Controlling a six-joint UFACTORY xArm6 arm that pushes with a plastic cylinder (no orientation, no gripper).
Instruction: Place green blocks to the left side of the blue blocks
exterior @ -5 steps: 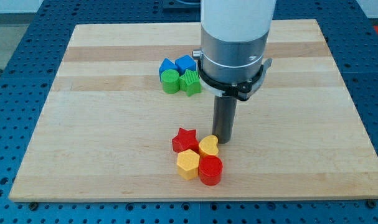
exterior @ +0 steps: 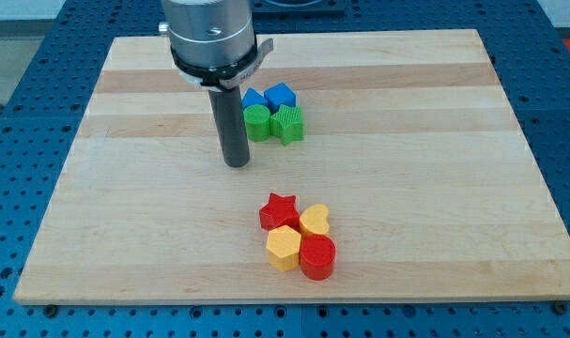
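Observation:
Two blue blocks sit at the board's upper middle: one [exterior: 253, 98] partly behind my rod, and a blue pentagon-like block [exterior: 280, 95] to its right. Just below them are a green round block [exterior: 257, 122] and a green star-like block [exterior: 288, 123], touching the blue ones. My tip [exterior: 236, 163] rests on the board just left of and below the green round block, a small gap apart.
A cluster lies lower down: a red star [exterior: 278, 210], a yellow heart [exterior: 315, 220], a yellow hexagon [exterior: 283, 247] and a red cylinder [exterior: 317, 256]. The wooden board [exterior: 125, 188] sits on a blue perforated table.
My rod has moved up and to the left, from beside the yellow heart to just left of the green round block. No block has moved.

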